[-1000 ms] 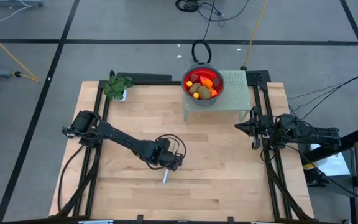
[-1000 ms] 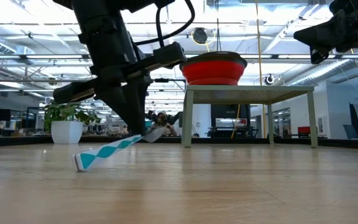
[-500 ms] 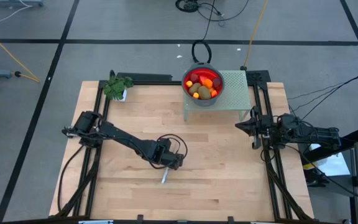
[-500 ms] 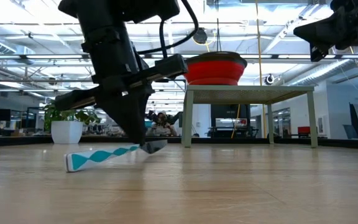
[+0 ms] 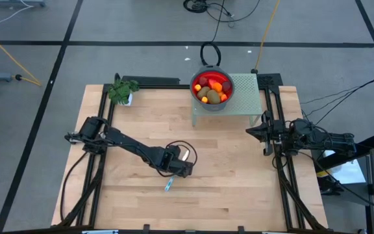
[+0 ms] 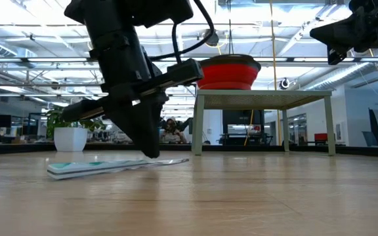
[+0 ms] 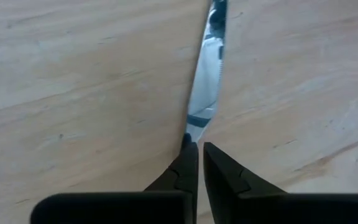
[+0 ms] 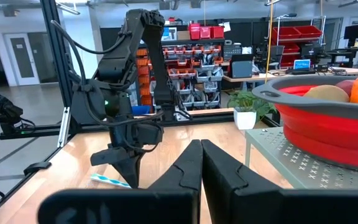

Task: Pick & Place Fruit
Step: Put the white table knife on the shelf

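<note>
**Fruit waits in the bowl while the knife lies on the desk**

Your fruit (image 5: 210, 90) sits heaped in the red bowl (image 5: 210, 90) on the small green stand (image 5: 244, 93) at the back of the desk (image 5: 141, 123), none of it picked. Near the middle, the knife (image 5: 169, 185) lies flat on the wood. Your left fingers (image 7: 197, 157) point down at its blade end, parted only a sliver and holding nothing you can see. Your right fingers (image 8: 199, 155) are pressed together, empty, parked at the desk's right edge.

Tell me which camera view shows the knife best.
The low view: the whole knife lies flat on the table, striped handle and blade visible. The left wrist view shows only the blade; the high view, just the two ends on either side of the left gripper; the right wrist view, just the handle.
</note>
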`<state>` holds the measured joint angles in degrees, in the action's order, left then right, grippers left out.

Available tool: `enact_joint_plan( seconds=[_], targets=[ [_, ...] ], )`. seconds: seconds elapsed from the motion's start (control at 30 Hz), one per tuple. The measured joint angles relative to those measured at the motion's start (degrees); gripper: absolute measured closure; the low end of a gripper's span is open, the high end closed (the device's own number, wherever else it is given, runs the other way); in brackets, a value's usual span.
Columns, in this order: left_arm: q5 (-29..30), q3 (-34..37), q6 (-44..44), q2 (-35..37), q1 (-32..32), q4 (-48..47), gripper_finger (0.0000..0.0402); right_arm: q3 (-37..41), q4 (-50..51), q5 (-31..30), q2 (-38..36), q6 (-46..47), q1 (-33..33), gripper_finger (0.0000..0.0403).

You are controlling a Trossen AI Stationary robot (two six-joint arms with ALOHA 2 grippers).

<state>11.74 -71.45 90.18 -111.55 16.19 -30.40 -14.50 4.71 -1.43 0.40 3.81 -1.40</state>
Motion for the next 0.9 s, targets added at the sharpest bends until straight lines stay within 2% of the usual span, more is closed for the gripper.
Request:
enact_joint_plan(
  seconds=[0.23, 0.5, 0.67, 0.9],
  targets=[
    [0.3, 0.0, 0.1, 0.0, 0.0, -0.5, 0.0338, 0.0, 0.0, 0.0, 0.0, 0.0, 0.0, 0.0403],
    [0.1, 0.0, 0.1, 0.0, 0.0, 0.0, 0.0260, 0.0, 0.0, 0.0, 0.0, 0.0, 0.0, 0.0403],
    [-3.7, 0.0, -2.0, 0.0, 0.7, 0.1, 0.0217, 0.0, 0.0, 0.0, 0.0, 0.0, 0.0, 0.0403],
    [-3.8, 0.0, -3.3, -0.6, 1.6, -2.1, 0.0204, 0.0, 0.0, 0.0, 0.0, 0.0, 0.0, 0.0403]
  ],
)
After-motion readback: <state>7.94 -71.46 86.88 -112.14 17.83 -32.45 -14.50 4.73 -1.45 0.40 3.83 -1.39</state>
